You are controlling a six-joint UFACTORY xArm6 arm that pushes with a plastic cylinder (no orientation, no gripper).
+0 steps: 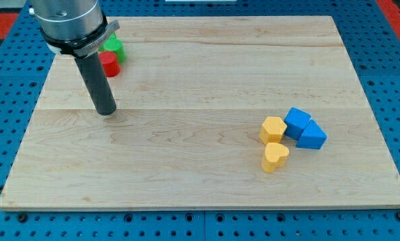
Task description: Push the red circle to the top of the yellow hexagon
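Observation:
The red circle [109, 63] lies near the board's top left, partly hidden behind the rod, touching a green block [113, 47] just above it. The yellow hexagon [273, 128] lies at the view's right, in a cluster with other blocks. My tip [106, 111] rests on the board below the red circle, a short way apart from it, and far to the left of the yellow hexagon.
A yellow heart [275, 156] lies just below the hexagon. A blue cube [296, 122] touches the hexagon's right side, and a blue triangle touches the cube. The wooden board [200, 181] sits on a blue pegboard table. The arm's grey body covers the top left corner.

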